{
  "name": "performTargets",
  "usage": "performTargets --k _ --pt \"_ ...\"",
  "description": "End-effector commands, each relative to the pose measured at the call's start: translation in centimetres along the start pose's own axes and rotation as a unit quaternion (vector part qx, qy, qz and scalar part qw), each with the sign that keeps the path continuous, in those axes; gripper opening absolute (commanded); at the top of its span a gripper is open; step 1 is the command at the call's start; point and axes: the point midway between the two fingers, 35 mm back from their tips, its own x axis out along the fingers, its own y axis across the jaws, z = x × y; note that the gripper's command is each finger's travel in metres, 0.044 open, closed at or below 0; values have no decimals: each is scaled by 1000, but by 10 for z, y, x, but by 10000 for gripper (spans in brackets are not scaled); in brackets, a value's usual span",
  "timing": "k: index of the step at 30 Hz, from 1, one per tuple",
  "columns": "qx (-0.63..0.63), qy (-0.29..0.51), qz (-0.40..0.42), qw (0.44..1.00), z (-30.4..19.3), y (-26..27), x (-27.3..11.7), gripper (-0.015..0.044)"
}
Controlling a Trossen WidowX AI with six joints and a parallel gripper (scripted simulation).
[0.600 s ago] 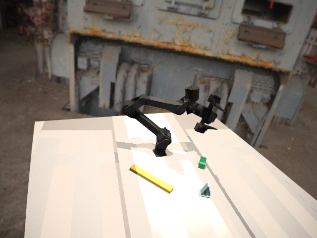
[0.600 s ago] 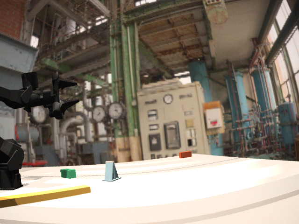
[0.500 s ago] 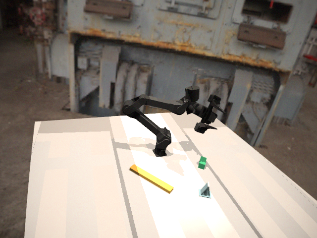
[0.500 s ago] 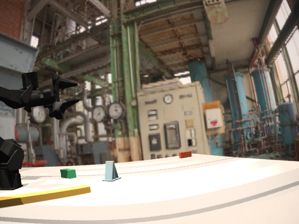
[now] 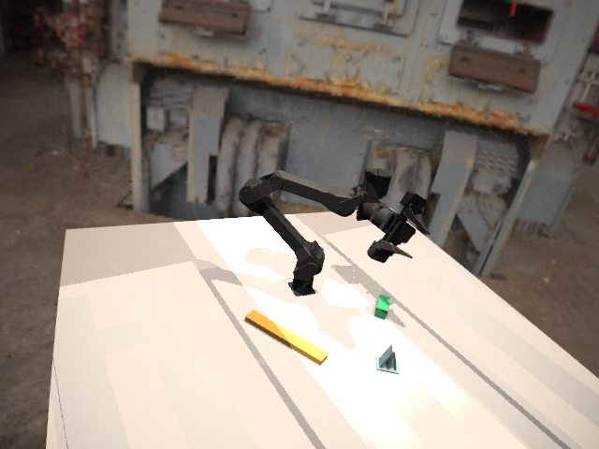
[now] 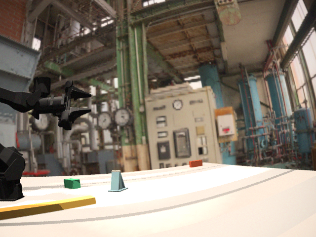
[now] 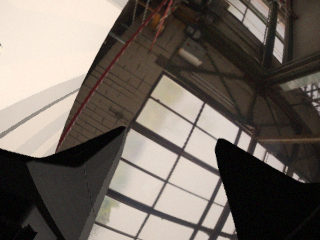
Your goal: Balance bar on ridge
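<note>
A long yellow bar (image 5: pixel 286 337) (image 6: pixel 76 202) lies flat on the table, in front of the arm's base in the top view. The ridge is a small grey-blue wedge on a thin base plate (image 5: pixel 387 359) (image 6: pixel 116 180); it stands upright on the table, off the bar's near right end, with nothing on it. My gripper (image 5: pixel 419 245) (image 6: pixel 91 103) (image 7: pixel 172 139) is open and empty. It is held high above the table, pointing about level and away from the base, well above both the bar and the ridge. The wrist view shows neither bar nor ridge.
A green block (image 5: pixel 382 307) (image 6: pixel 72 183) stands on the table between the arm's base and the ridge, to the right of the bar in the top view. A red-orange block (image 6: pixel 195 163) lies at the table's far side in the exterior view.
</note>
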Motion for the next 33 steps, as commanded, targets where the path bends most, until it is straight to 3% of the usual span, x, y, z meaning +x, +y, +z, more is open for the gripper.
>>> performTargets --k 1,33 --pt "1 1 22 1000 -2 7 10 315" --pt "46 32 269 962 -42 109 59 315"
